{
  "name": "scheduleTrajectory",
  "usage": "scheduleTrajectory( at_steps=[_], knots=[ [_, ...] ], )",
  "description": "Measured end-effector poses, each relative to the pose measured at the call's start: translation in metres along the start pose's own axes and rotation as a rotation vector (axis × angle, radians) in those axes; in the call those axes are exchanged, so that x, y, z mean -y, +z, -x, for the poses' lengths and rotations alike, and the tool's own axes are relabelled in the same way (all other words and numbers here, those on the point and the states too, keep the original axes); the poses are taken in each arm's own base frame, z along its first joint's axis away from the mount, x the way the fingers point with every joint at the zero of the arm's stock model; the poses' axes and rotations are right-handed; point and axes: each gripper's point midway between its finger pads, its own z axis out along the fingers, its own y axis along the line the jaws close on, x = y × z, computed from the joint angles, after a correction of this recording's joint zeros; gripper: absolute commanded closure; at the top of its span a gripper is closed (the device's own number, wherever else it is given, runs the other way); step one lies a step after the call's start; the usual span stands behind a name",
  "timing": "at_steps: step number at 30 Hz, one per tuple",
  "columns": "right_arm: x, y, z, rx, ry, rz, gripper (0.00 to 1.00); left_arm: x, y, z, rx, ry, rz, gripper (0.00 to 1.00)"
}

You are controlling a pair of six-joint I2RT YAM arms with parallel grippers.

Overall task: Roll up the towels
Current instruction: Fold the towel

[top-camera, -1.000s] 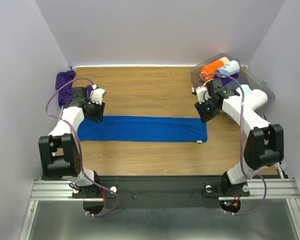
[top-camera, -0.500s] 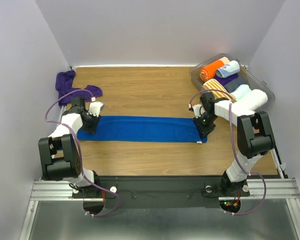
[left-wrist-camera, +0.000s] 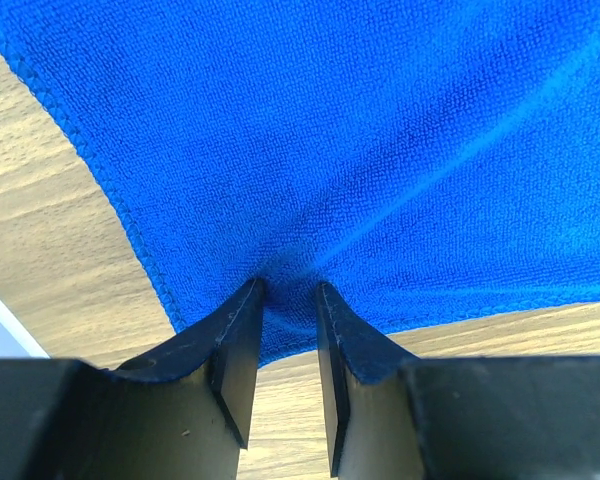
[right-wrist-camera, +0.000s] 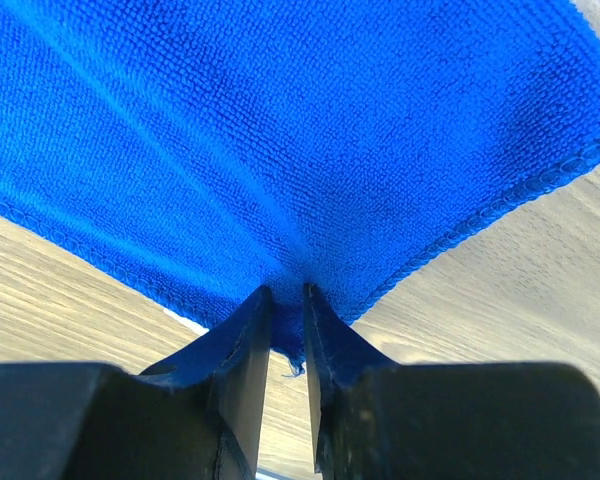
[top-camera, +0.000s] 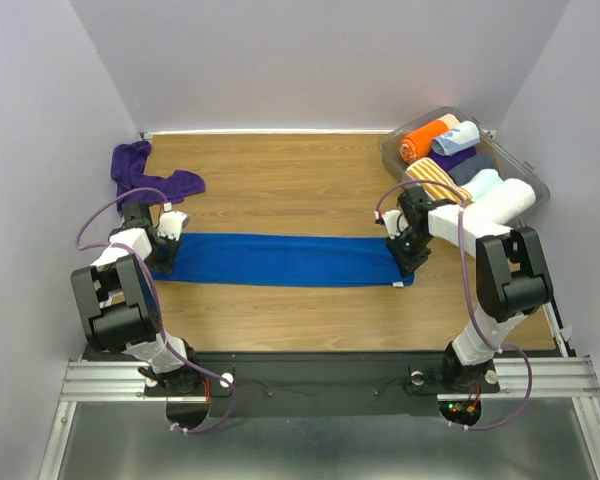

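The royal blue towel (top-camera: 285,258) lies flat as a long strip across the wooden table, and fills both wrist views (left-wrist-camera: 380,130) (right-wrist-camera: 280,130). My left gripper (top-camera: 164,240) (left-wrist-camera: 288,288) is down on its left end, jaws pinching a pucker of blue cloth near the hem. At the right end my right gripper (top-camera: 408,250) (right-wrist-camera: 288,292) is shut on the corner, a fold of cloth squeezed between the narrow jaws. The dark purple towel (top-camera: 145,178) lies crumpled at the back left, beyond the left gripper.
A clear bin (top-camera: 528,168) at the back right holds rolled towels: orange (top-camera: 423,139), pale blue (top-camera: 457,137), orange-and-white striped (top-camera: 432,180) and white (top-camera: 507,197). White walls close in the table on three sides. The arm bases stand at the near edge.
Both arms came down onto the ends of the blue towel, the left shifting outward to the left end. Both pairs of jaws narrowed onto the cloth. The purple towel is now uncovered.
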Motion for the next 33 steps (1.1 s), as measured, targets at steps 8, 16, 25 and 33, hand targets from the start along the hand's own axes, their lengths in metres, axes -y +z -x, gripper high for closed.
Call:
scheduleTrajectory(
  at_steps=[8,16,25,33],
  knots=[
    [0.0,-0.006,-0.004,0.0,-0.044,-0.003,0.64,0.005,-0.006,-0.002,0.007,0.031,-0.034,0.53],
    [-0.006,-0.058,0.028,0.148,0.056,0.002,0.56,0.026,-0.05,0.033,0.164,0.091,-0.098,0.52],
    [0.007,-0.056,0.027,0.175,0.346,-0.117,0.55,0.038,-0.073,0.06,0.277,0.081,-0.13,0.52],
    [0.019,-0.031,0.012,0.152,0.459,-0.207,0.59,0.039,-0.088,0.074,0.336,0.074,-0.133,0.51]
  ],
)
